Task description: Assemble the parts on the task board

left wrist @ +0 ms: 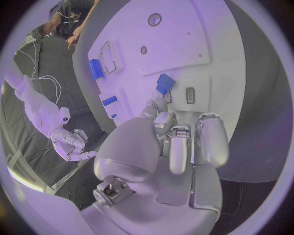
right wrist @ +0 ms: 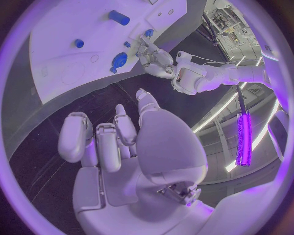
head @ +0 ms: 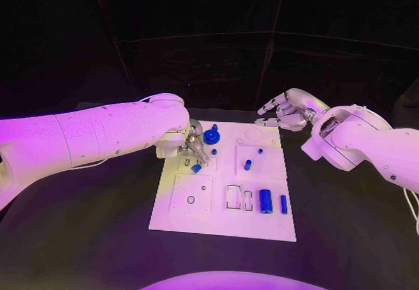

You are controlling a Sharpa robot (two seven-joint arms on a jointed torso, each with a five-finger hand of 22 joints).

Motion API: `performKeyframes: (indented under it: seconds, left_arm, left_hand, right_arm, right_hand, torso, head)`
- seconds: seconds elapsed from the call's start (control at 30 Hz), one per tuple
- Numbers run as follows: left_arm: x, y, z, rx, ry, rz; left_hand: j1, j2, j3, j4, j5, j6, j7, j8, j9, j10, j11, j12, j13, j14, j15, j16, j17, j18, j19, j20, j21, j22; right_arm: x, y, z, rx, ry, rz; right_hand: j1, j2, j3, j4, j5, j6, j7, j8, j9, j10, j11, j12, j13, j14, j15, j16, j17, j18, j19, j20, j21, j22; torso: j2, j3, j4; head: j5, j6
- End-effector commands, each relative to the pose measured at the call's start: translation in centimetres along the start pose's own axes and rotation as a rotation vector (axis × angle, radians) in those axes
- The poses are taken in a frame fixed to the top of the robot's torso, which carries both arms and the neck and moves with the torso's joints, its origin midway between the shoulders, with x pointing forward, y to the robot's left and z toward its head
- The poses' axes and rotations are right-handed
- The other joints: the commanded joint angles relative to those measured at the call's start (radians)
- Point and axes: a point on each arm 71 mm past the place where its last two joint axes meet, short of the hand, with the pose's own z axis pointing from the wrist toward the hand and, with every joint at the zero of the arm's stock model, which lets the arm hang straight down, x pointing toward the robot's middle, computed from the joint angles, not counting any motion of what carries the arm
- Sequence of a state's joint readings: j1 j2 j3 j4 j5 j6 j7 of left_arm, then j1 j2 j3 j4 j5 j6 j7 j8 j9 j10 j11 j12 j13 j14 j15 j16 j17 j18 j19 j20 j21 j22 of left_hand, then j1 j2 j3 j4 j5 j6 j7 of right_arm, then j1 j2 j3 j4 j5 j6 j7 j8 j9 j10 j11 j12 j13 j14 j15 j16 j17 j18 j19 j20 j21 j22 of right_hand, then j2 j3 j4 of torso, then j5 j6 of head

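The white task board (head: 222,212) lies in the middle of the table. My left hand (head: 193,144) hovers over its far left part, fingers bent downward, holding nothing. One fingertip (left wrist: 153,104) reaches a small blue block (left wrist: 164,83) beside a slot (left wrist: 190,95); I cannot tell if they touch. A blue round part (head: 211,137) stands next to that hand. My right hand (head: 286,112) hangs above the board's far right corner, fingers loosely bent and apart, empty. Two blue cylinders (head: 265,201) (head: 284,204) lie on the near right of the board.
Small blue pegs (head: 248,164) (head: 260,150) stand in the board's middle. Rectangular recesses (head: 234,197) sit left of the cylinders, and a round hole (head: 190,199) marks the near left plate. Black table (head: 87,230) surrounds the board on all sides.
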State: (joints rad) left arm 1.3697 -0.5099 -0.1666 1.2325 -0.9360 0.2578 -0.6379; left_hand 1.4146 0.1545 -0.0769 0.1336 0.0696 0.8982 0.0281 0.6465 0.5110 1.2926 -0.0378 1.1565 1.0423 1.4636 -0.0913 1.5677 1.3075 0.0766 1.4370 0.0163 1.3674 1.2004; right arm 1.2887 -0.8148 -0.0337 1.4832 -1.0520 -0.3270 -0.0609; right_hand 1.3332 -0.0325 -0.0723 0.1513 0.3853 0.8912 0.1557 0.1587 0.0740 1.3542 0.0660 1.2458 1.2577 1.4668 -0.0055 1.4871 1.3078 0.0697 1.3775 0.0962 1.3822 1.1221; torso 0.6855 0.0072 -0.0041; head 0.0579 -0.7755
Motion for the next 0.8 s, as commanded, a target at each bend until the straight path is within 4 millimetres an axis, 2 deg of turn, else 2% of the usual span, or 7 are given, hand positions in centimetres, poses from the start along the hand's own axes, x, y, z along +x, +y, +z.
performKeyframes:
  seconds: [0.03, 0.17, 0.27, 0.33, 0.4, 0.63, 0.8]
  left_arm:
    - [0.0, -0.1, -0.1, 0.023, -0.001, 0.000]
    - [0.1, 0.0, -0.2, 0.030, -0.003, -0.005]
    - [0.1, 0.0, -0.3, 0.034, -0.008, -0.010]
    - [0.0, 0.1, -0.3, 0.036, -0.016, -0.017]
    - [-0.1, 0.2, -0.3, 0.038, -0.026, -0.026]
    - [-0.4, 0.8, -0.4, 0.047, -0.055, -0.052]
    - [-0.7, 1.9, -0.8, 0.088, -0.100, -0.110]
  left_hand:
    - [0.023, -0.011, 0.045, -0.012, 0.044, -0.008, 0.004, -0.011, -0.006, -0.008, -0.002, -0.009, -0.006, 0.107, -0.006, 0.003, 0.263, -0.004, -0.004, -0.004, 0.002, 0.000]
    - [0.029, -0.049, 0.148, -0.023, 0.064, -0.011, 0.008, -0.023, -0.011, -0.011, 0.001, -0.019, -0.013, 0.107, -0.004, 0.003, 0.263, -0.004, -0.006, -0.003, 0.000, 0.000]
    - [-0.019, -0.133, 0.353, -0.022, 0.068, -0.008, 0.018, -0.027, -0.009, -0.006, 0.005, -0.026, -0.020, 0.107, 0.001, 0.003, 0.263, -0.001, -0.007, -0.001, -0.001, 0.001]
    - [-0.093, -0.207, 0.510, -0.021, 0.061, -0.006, 0.017, -0.016, 0.003, 0.000, 0.001, -0.023, -0.020, 0.107, 0.005, 0.003, 0.263, -0.003, -0.007, 0.006, -0.002, 0.003]
    - [-0.141, -0.237, 0.560, -0.018, 0.057, -0.004, 0.010, -0.008, 0.011, 0.003, 0.005, -0.019, -0.020, 0.107, 0.004, 0.003, 0.263, -0.003, -0.007, 0.007, -0.003, 0.003]
    - [-0.219, -0.260, 0.585, -0.007, 0.049, 0.005, 0.014, 0.005, 0.022, 0.007, 0.009, -0.011, -0.017, 0.107, 0.004, 0.003, 0.263, -0.003, -0.007, 0.007, -0.004, 0.004]
    - [-0.277, -0.277, 0.549, 0.016, 0.044, 0.002, 0.020, 0.006, 0.024, -0.008, 0.014, -0.031, -0.043, 0.107, 0.008, 0.003, 0.263, 0.003, -0.019, 0.009, -0.022, -0.025]
  right_arm:
    - [0.0, 0.1, 0.1, -0.003, 0.011, -0.006]
    - [0.0, 0.1, 0.1, -0.003, 0.013, -0.008]
    - [0.0, 0.1, 0.1, -0.003, 0.014, -0.008]
    - [0.0, 0.1, 0.1, -0.003, 0.013, -0.008]
    - [0.0, 0.1, 0.1, -0.003, 0.013, -0.008]
    - [0.1, 0.2, 0.1, -0.008, 0.016, -0.008]
    - [0.5, 0.9, 0.1, -0.053, 0.033, -0.036]
  right_hand:
    - [0.008, 0.001, -0.006, -0.002, 0.006, 0.005, -0.002, 0.005, -0.001, 0.001, 0.000, 0.005, 0.005, 0.066, -0.006, -0.002, 0.097, 0.016, -0.007, -0.001, -0.004, 0.001]
    - [0.008, 0.001, -0.006, -0.002, 0.006, 0.005, -0.002, 0.005, -0.001, 0.001, 0.000, 0.005, 0.005, 0.066, -0.006, -0.002, 0.097, 0.016, -0.007, -0.001, -0.004, 0.001]
    - [0.008, 0.002, -0.006, -0.002, 0.006, 0.005, -0.002, 0.005, -0.001, 0.002, 0.000, 0.006, 0.006, 0.066, -0.006, -0.003, 0.097, 0.016, -0.007, -0.001, -0.004, -0.001]
    - [0.008, 0.001, -0.006, -0.002, 0.006, 0.005, -0.002, 0.005, -0.001, 0.001, 0.000, 0.004, 0.004, 0.066, -0.006, -0.003, 0.097, 0.016, -0.007, -0.001, -0.004, 0.001]
    - [0.008, 0.001, -0.006, -0.002, 0.006, 0.005, -0.002, 0.005, -0.001, 0.001, 0.000, 0.004, 0.004, 0.066, -0.006, -0.003, 0.097, 0.016, -0.007, -0.001, -0.004, 0.001]
    - [0.010, 0.002, -0.007, -0.003, 0.007, 0.006, -0.002, 0.006, -0.001, 0.002, -0.001, 0.005, 0.005, 0.066, -0.006, -0.003, 0.097, 0.016, -0.007, -0.002, -0.005, 0.000]
    - [0.073, 0.014, 0.012, -0.041, -0.026, 0.024, -0.006, 0.018, 0.000, 0.009, -0.006, 0.012, 0.010, 0.067, -0.011, -0.002, 0.101, 0.016, -0.004, -0.006, -0.005, 0.001]
  torso:
    - [0.000, 0.0001, -0.0002]
    - [0.000, -0.0005, -0.0002]
    - [0.000, -0.0007, 0.0007]
    - [0.000, -0.0003, 0.0004]
    - [0.000, -0.0001, 0.0005]
    - [0.000, -0.0001, 0.0005]
    - [-0.001, -0.0005, 0.0002]
  head:
    - [-0.001, -0.001]
    - [-0.002, -0.002]
    - [-0.003, -0.003]
    - [-0.003, -0.002]
    - [-0.003, -0.002]
    - [-0.002, -0.001]
    - [-0.001, -0.001]
